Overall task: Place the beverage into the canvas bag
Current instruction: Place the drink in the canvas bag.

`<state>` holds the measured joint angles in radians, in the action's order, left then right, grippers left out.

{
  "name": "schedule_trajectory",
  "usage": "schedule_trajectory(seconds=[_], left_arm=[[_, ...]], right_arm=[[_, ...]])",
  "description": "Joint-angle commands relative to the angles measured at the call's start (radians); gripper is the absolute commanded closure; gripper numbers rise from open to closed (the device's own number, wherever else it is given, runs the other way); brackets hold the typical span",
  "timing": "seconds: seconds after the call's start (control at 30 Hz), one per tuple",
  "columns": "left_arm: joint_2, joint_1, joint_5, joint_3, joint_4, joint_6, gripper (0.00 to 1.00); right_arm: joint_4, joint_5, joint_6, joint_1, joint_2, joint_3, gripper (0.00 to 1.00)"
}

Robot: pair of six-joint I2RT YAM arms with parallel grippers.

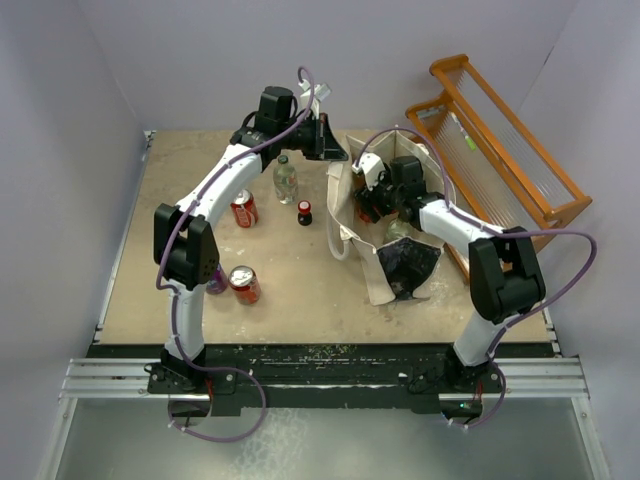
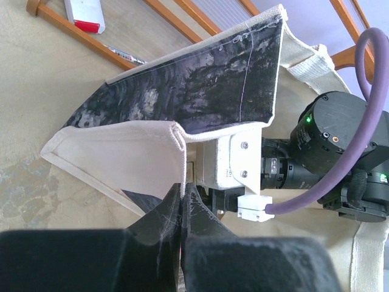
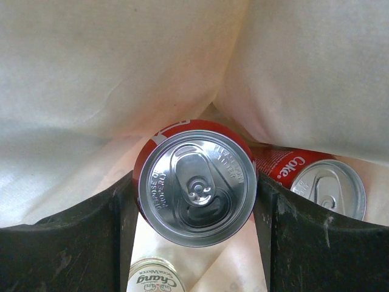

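The cream canvas bag [image 1: 372, 270] stands open right of centre, its dark print side showing in the left wrist view [image 2: 200, 91]. My left gripper [image 1: 334, 150] is shut on the bag's rim [image 2: 180, 137], the cloth edge pinched between its fingers [image 2: 182, 194], and holds the mouth open. My right gripper [image 1: 373, 205] is down inside the bag. In the right wrist view it [image 3: 194, 204] is shut on an upright red soda can [image 3: 196, 182], seen from above. A red Coke can [image 3: 316, 179] and a Chang bottle [image 3: 151, 277] lie inside the bag beside it.
On the table left of the bag are a clear bottle [image 1: 285, 178], a small dark bottle with a red cap [image 1: 304, 212] and two red cans [image 1: 244, 208] [image 1: 244, 284]. An orange wooden rack [image 1: 500, 140] stands at the back right, close behind the bag.
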<state>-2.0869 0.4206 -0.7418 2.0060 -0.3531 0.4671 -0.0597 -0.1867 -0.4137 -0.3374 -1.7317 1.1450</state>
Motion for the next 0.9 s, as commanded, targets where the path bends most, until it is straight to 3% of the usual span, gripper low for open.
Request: schedule_trajectory(seconds=[0.0, 0.43, 0.87], left_arm=[[0.009, 0.0, -0.013, 0.037, 0.071, -0.019, 1.0], [0.019, 0.0, 0.001, 0.043, 0.069, -0.042, 1.0], [0.03, 0.0, 0.007, 0.042, 0.064, -0.058, 1.0]], right_arm=[[-0.068, 0.0, -0.028, 0.024, -0.014, 0.05, 0.96], [-0.002, -0.007, -0.053, 0.036, -0.066, 0.098, 0.58], [0.054, -0.033, -0.082, 0.038, -0.015, 0.115, 0.29]])
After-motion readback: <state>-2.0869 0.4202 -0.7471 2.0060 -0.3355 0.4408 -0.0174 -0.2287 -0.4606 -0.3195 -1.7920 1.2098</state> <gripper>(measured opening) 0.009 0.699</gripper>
